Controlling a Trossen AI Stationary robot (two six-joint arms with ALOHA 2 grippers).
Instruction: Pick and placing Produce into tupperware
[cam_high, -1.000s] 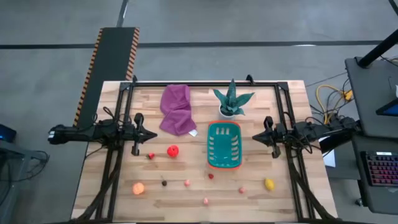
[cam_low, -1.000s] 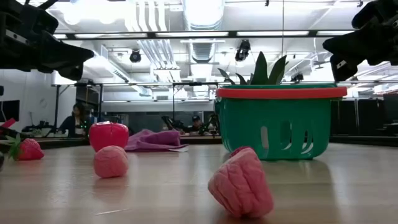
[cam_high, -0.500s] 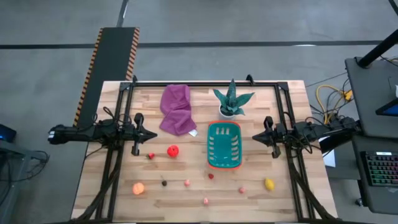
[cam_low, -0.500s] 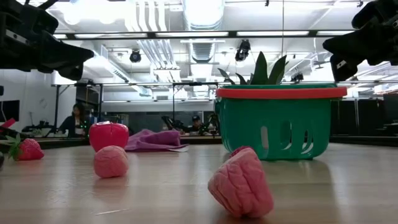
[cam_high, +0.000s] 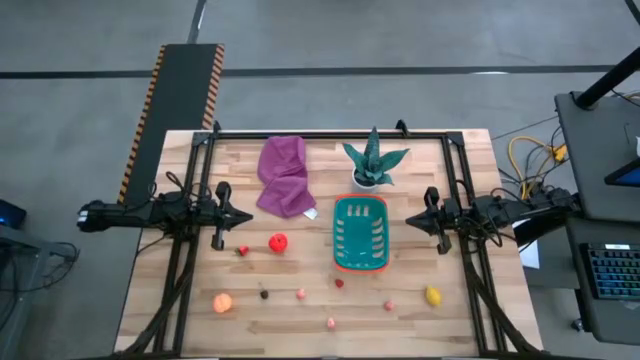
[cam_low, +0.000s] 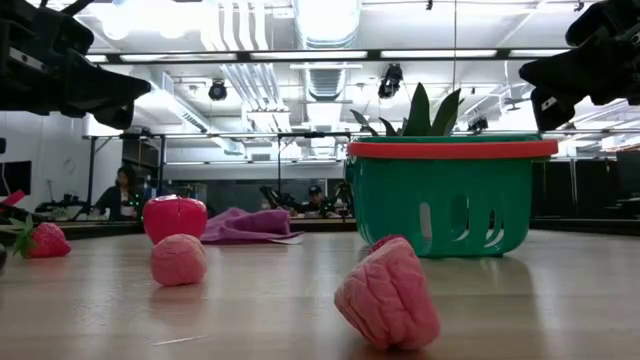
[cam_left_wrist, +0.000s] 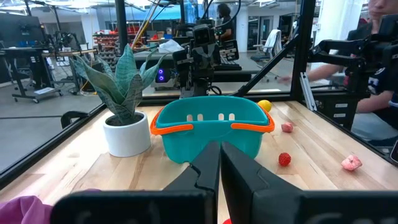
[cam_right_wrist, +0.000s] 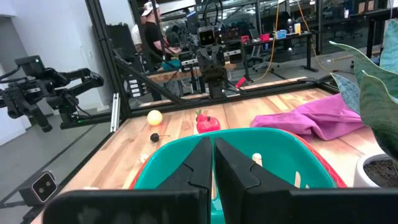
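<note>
The teal basket (cam_high: 360, 234) with an orange rim stands right of the table's middle. A red fruit (cam_high: 278, 241) and a small strawberry (cam_high: 242, 250) lie to its left. Nearer the near edge rest an orange ball (cam_high: 222, 302), a dark piece (cam_high: 264, 294), pink pieces (cam_high: 301, 293) (cam_high: 331, 323) (cam_high: 389, 305), a tiny red piece (cam_high: 339, 283) and a yellow lemon (cam_high: 432, 296). My left gripper (cam_high: 246, 217) hovers shut above the table's left side, pointing at the basket (cam_left_wrist: 211, 127). My right gripper (cam_high: 409, 220) hovers shut just right of the basket (cam_right_wrist: 249, 155), pointing left.
A purple cloth (cam_high: 284, 175) lies at the far side, left of a spiky green plant in a white pot (cam_high: 372, 162), which stands just beyond the basket. Black frame rails (cam_high: 330, 134) run along the far and side edges. People sit in the room beyond (cam_low: 122, 190).
</note>
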